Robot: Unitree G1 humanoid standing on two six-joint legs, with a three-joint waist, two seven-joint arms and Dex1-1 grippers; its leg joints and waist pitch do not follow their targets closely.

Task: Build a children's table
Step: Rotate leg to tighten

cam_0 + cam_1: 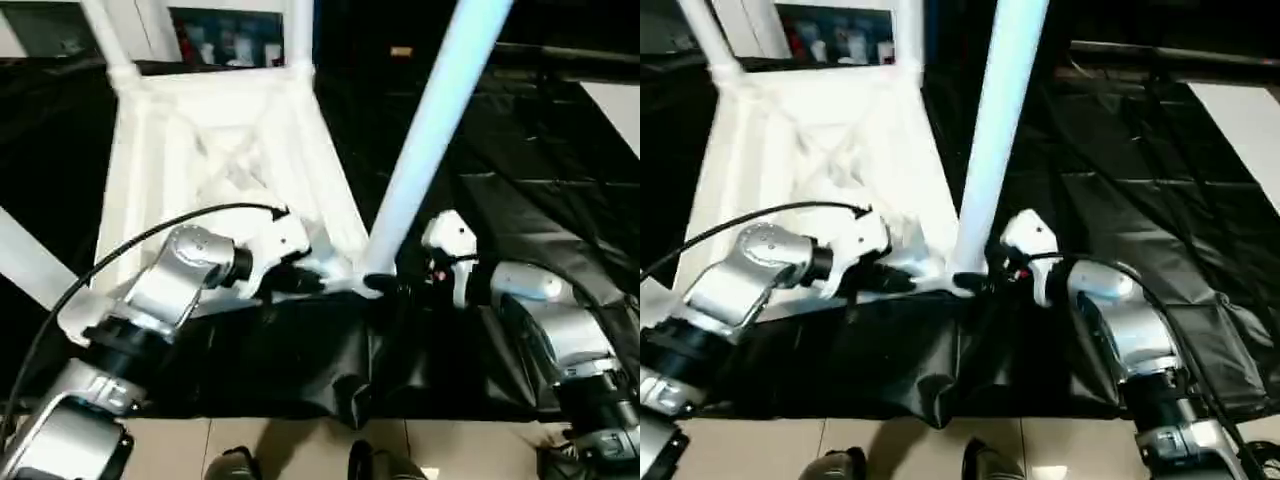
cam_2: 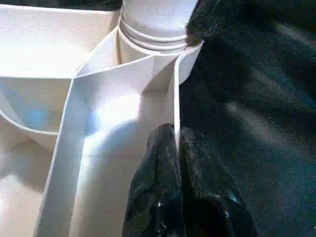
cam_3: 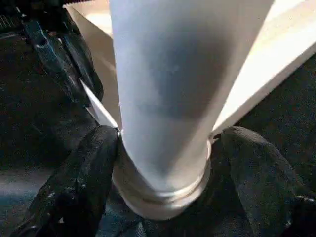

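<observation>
The white table top [image 1: 215, 150] lies upside down on black cloth, its ribbed underside facing up. Two legs [image 1: 298, 30] stand in its far corners, and a third [image 1: 25, 255] slants off at the left. A fourth long white leg [image 1: 430, 130] rises from the near right corner socket [image 2: 153, 29]. My right gripper [image 1: 385, 283] is shut on the base of this leg, one black finger [image 3: 84, 168] on each side. My left gripper [image 2: 175, 136] is shut on the thin rim wall of the table top, just beside that socket.
Black cloth [image 1: 520, 200] covers the ground around the table top and lies wrinkled toward me. Tan floor [image 1: 280, 450] and my feet [image 1: 235, 465] show at the near edge. A shelf with small items [image 1: 230, 40] stands behind, and a white panel [image 1: 615, 110] at the right.
</observation>
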